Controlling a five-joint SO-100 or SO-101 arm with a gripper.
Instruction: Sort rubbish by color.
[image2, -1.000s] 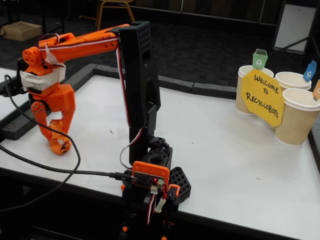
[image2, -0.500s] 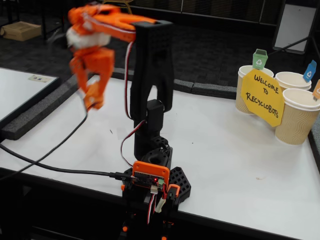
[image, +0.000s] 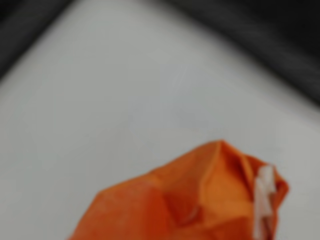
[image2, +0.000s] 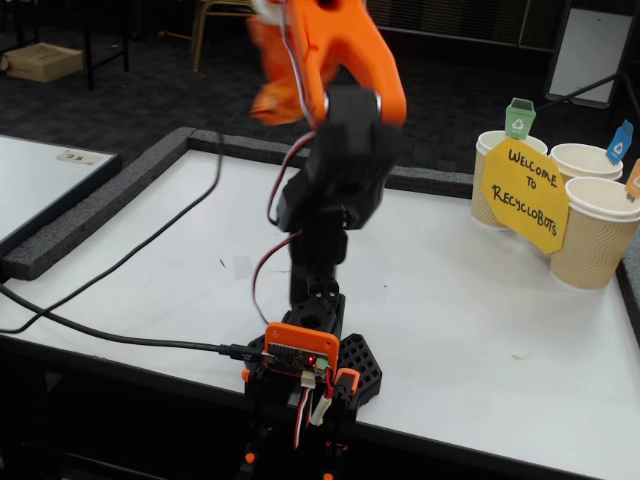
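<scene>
Wrist view: An orange wad (image: 200, 200) of crumpled paper fills the lower centre and lower right of the picture, cut off by the bottom edge. A strip of pale tape (image: 263, 200) runs down its right side. Behind it lies the white worktop (image: 100, 110), out of focus, with dark foam edging (image: 280, 50) crossing the upper right corner and a second dark band at the upper left corner. The gripper fingers themselves are not distinguishable in this view.

Fixed view: The arm (image2: 335, 190) stands on its black base (image2: 330, 350) at the near edge of the worktop (image2: 480, 300), raised high and motion-blurred. The gripper (image2: 275, 95) is at the top of the picture, above the far edge of the worktop, well clear of the surface. An orange blur at the gripper merges with the orange fingers; the wad cannot be separated from them here, but the jaws are clenched on it. At the far right corner of the worktop stand three beige ribbed paper cups (image2: 595, 240), grouped close together, with small coloured tags (image2: 519, 118) rising from them. A yellow sign (image2: 525, 193) stands in front of the cups. A black cable (image2: 100, 330) runs from the base toward the left edge.
</scene>
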